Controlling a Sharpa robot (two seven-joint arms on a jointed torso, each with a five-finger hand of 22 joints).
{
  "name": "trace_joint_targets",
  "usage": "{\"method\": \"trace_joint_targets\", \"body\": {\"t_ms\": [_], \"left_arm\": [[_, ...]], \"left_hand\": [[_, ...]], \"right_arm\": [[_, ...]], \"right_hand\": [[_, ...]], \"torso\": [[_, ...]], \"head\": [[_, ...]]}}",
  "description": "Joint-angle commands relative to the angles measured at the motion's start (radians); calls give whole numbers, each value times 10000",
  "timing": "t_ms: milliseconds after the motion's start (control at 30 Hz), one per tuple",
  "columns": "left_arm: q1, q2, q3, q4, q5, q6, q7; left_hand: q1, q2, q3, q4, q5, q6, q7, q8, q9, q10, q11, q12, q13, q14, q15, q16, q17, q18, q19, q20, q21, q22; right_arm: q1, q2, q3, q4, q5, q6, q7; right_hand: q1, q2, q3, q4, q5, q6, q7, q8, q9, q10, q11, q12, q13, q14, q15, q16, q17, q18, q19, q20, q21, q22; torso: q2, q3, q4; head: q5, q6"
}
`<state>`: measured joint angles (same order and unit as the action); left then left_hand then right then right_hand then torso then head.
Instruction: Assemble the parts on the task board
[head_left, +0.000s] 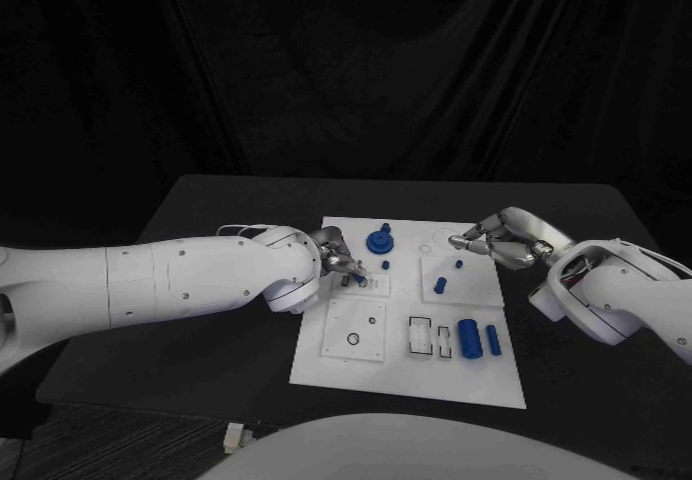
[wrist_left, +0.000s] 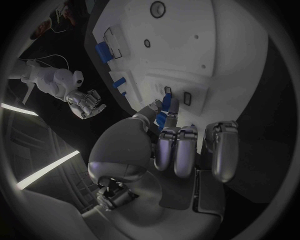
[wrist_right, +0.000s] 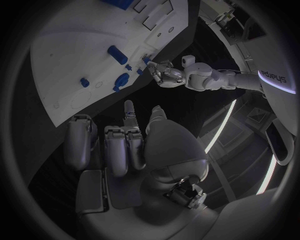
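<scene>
Here the left robot hand (head_left: 335, 258) pinches a blue part (wrist_left: 165, 106) over the task board (head_left: 368, 370); the right robot hand (head_left: 502, 240) hovers, fingers curled, holding nothing.

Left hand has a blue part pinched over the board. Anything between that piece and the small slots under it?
Nothing visible. The left hand pinches the blue part right over the small slots on the task board; the round blue part stands farther back, clear of it.
</scene>
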<state>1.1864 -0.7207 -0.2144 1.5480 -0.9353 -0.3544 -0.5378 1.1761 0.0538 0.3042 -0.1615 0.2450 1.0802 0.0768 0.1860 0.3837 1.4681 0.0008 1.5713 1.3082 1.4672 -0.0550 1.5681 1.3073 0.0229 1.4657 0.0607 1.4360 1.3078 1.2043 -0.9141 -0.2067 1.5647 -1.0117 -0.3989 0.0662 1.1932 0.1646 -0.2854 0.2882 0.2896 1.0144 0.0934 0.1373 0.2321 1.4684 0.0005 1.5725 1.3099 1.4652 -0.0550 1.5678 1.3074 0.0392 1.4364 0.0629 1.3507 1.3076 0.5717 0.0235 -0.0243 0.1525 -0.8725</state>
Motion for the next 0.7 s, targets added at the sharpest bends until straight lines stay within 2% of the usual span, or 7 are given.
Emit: {"method": "trace_joint_targets", "body": {"t_ms": [33,267,500,700], "left_arm": [[-41,18,9,1,-5,22,172],[-81,16,9,-11,-5,121,162],[-99,29,9,-30,-5,156,158],[-109,38,9,-29,-5,202,157]], "left_hand": [[11,84,569,-525,-100,-132,-13,61,49,1027,-48,-6,2626,1036,-20,27,2635,192,-44,-53,-62,1461],[-51,108,305,-250,-312,-400,9,36,85,1027,-27,-6,2626,1036,-2,27,2635,211,-94,-38,-150,1419],[-18,106,245,-205,-399,-505,29,20,88,1027,-13,-6,2626,1036,5,27,2635,213,-97,-32,-163,1418],[-9,93,97,-76,-656,-624,53,42,110,1027,11,-6,2626,1036,27,27,2635,215,-102,-14,-188,1417]], "right_arm": [[-26,-5,6,10,-8,-126,38],[-29,3,6,-7,-8,-122,33],[-32,4,6,-6,-8,-123,35],[-34,4,6,-10,-8,-116,31]], "right_hand": [[130,2,-56,0,6,-15,-26,-43,-4,1024,66,-17,2609,1056,46,30,2634,181,-42,-9,-44,1864],[130,2,-56,0,6,-15,-26,-43,-4,1024,66,-17,2609,1056,46,30,2634,181,-42,-9,-44,1864],[130,2,-56,0,6,-15,-26,-43,-4,1024,66,-17,2609,1056,46,30,2634,181,-42,-9,-44,1864],[151,-3,-72,2,14,-12,-23,-42,-4,1024,71,-17,2609,1056,49,30,2634,177,-32,-6,-32,1869]], "torso": [[0,1,2],[2,-2,10],[7,3,8],[4,2,4]], "head": [[-4,-2],[-13,-2],[-24,-2],[-16,-2]]}}
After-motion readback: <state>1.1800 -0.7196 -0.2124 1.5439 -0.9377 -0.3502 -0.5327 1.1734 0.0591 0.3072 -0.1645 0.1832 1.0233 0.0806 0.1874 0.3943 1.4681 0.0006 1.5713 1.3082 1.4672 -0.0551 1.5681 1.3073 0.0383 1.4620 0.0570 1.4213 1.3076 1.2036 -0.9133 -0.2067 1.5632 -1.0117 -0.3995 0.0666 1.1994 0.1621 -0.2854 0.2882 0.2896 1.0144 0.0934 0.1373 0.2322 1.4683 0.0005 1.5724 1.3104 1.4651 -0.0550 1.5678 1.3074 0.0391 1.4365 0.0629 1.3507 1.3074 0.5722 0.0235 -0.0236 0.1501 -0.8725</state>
